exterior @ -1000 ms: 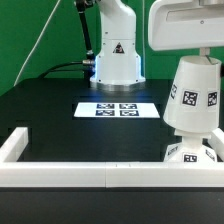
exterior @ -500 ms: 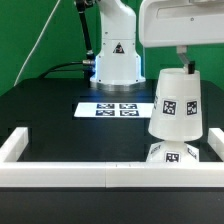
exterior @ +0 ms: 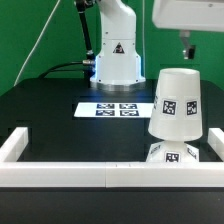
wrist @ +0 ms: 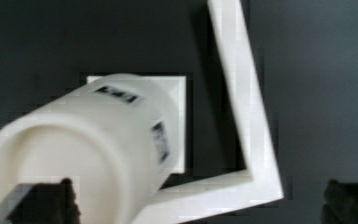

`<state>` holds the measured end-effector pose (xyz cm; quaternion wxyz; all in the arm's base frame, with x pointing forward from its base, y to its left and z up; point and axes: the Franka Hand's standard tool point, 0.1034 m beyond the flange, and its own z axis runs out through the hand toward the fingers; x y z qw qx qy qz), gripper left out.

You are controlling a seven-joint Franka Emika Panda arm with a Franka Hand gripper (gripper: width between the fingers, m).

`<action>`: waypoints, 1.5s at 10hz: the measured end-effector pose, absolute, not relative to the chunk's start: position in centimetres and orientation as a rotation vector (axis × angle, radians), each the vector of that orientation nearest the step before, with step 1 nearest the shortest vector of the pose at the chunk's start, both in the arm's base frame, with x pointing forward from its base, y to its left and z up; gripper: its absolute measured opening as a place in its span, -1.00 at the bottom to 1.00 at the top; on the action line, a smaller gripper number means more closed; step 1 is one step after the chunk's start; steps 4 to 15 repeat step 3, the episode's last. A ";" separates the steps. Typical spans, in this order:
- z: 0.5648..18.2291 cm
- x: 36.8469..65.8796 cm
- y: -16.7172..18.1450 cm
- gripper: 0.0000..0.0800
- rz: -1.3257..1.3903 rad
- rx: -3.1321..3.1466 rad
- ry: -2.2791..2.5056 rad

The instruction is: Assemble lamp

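The white tapered shade [exterior: 178, 105] stands mouth-down at the exterior view's right, on top of the tagged lamp base [exterior: 180, 154]. The bulb is hidden under it. My gripper [exterior: 188, 50] is above the shade and clear of it, with one dark finger [exterior: 185, 45] showing under the white hand. In the wrist view the shade [wrist: 87, 150] takes up the frame's lower left below the hand, with the flat base [wrist: 158, 95] behind it. The dark fingertips [wrist: 43, 200] stand far apart at the frame's two sides, so the gripper [wrist: 197, 205] is open and holds nothing.
A white frame wall [exterior: 70, 176] runs along the table's front and turns at a corner [wrist: 247, 185] next to the lamp. The marker board [exterior: 115, 108] lies mid-table. The white robot pedestal [exterior: 116, 55] stands behind it.
The shade came down and toward the exterior view's left onto the base. My gripper then let go of it and rose; the shade stays put.
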<state>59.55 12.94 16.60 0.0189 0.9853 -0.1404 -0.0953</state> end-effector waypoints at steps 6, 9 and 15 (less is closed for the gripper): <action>14.9 58.4 15.8 0.75 -0.225 3.037 -0.439; 14.9 58.4 15.8 0.75 -0.225 3.037 -0.439; 14.9 58.4 15.8 0.75 -0.225 3.037 -0.439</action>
